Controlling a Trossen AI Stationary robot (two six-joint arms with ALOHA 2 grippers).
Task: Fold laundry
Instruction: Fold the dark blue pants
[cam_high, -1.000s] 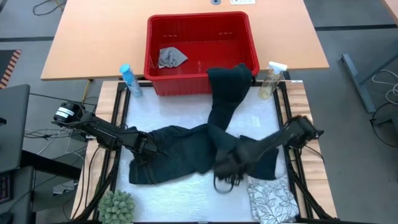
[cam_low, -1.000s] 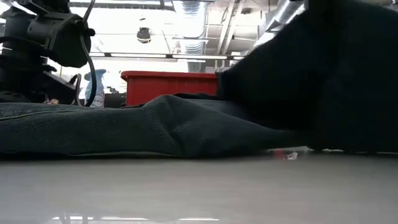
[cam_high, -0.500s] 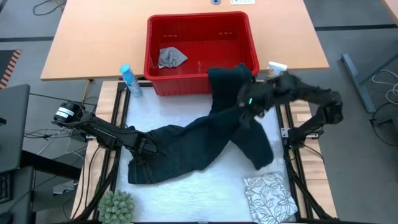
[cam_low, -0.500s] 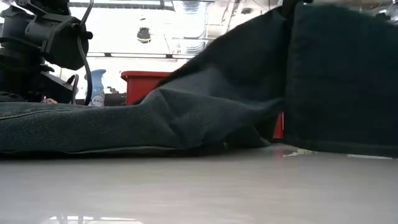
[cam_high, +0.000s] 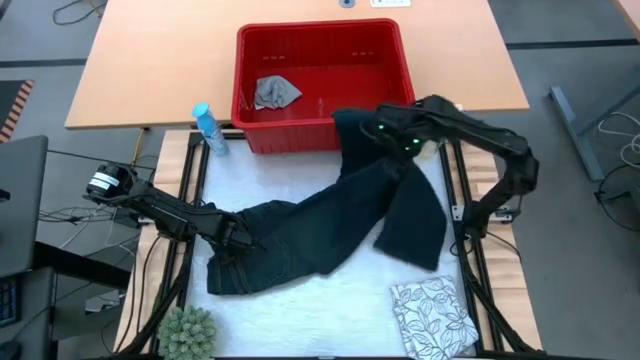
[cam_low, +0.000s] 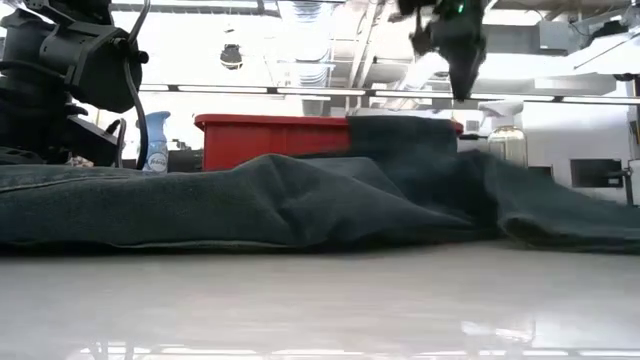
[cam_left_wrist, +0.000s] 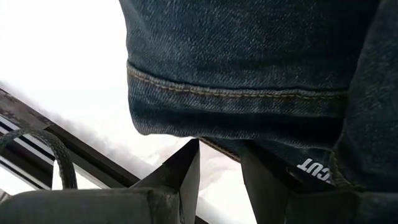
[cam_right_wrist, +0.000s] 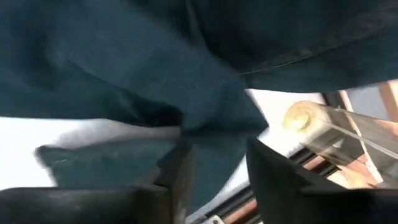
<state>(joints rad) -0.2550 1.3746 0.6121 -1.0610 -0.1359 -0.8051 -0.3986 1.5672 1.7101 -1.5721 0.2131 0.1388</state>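
1. Far left: your left gripper (cam_high: 232, 235) sits low at the waistband end of the jeans (cam_high: 300, 240). In the left wrist view its fingers (cam_left_wrist: 186, 177) stand a little apart with the denim hem between them, so it is at the waistband but not clamped on it.

2. Middle: the jeans lie spread across the mat. One leg runs up and drapes over the front wall of the red basket (cam_high: 325, 45); the other leg lies flat to the right of it. The small grey cloth (cam_high: 272, 92) sits inside the basket.

3. Right: your right gripper (cam_high: 385, 135) hovers above the upper leg, near the basket's front corner. The right wrist view shows its fingers (cam_right_wrist: 177, 171) parted with nothing between them, denim lying beyond. It holds nothing.

4. Near right corner: the leaf-print cloth (cam_high: 432, 315) lies flat, clear of the jeans.

5. Step in hand, as I judge it: laying the jeans out flat before the first fold.

6. Next, you probably need the draped leg pulled off the basket and laid beside its partner; hold the waistband down while you do.
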